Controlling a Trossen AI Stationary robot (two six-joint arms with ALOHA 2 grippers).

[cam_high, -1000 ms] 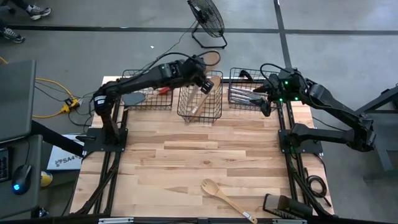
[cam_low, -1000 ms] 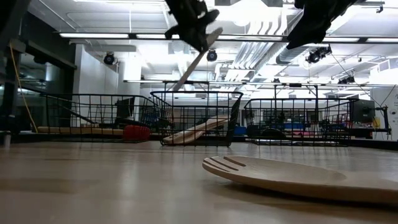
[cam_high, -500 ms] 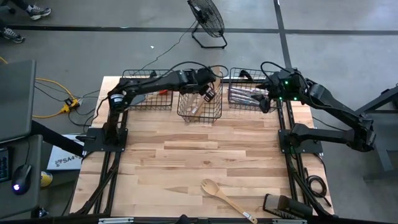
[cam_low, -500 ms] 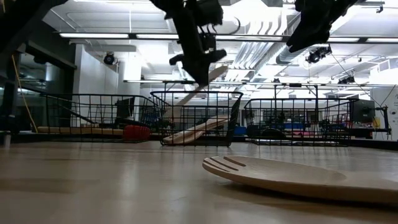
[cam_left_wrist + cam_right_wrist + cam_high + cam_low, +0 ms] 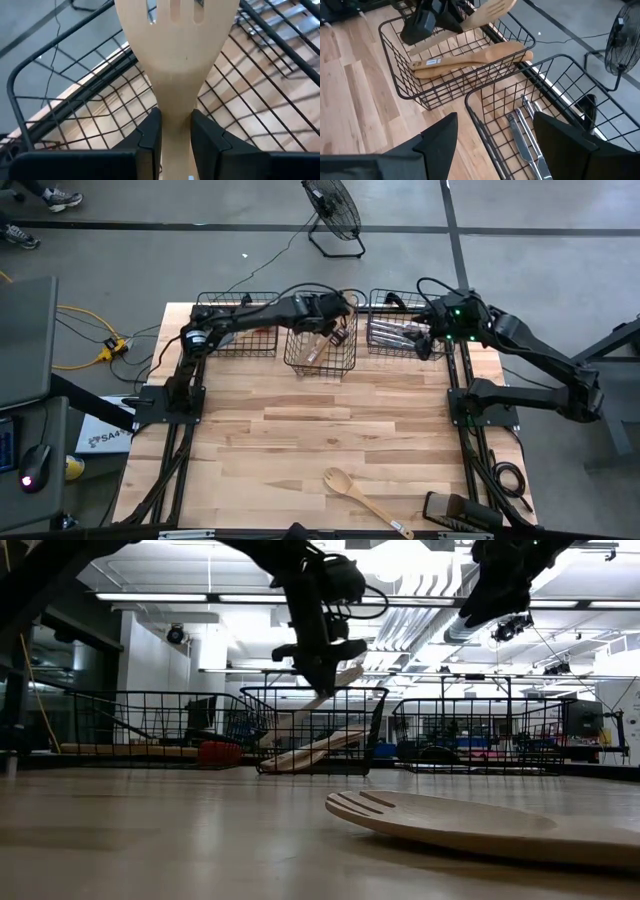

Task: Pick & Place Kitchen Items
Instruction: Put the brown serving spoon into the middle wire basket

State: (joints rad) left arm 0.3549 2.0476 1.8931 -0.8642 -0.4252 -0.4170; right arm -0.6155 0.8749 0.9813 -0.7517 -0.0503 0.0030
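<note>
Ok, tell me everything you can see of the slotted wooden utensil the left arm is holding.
The slotted wooden utensil is pale, smooth wood with a broad flat head cut by three narrow slots, narrowing to a slim neck. The left gripper is clamped on that neck. It hangs tilted over the middle wire basket, head poking past the far rim, above a wooden spoon already inside.

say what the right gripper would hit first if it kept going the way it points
Most likely the silver cutlery in the right wire basket: the open right gripper points down into it. Depth is unclear, so the basket's rim might come first.
</note>
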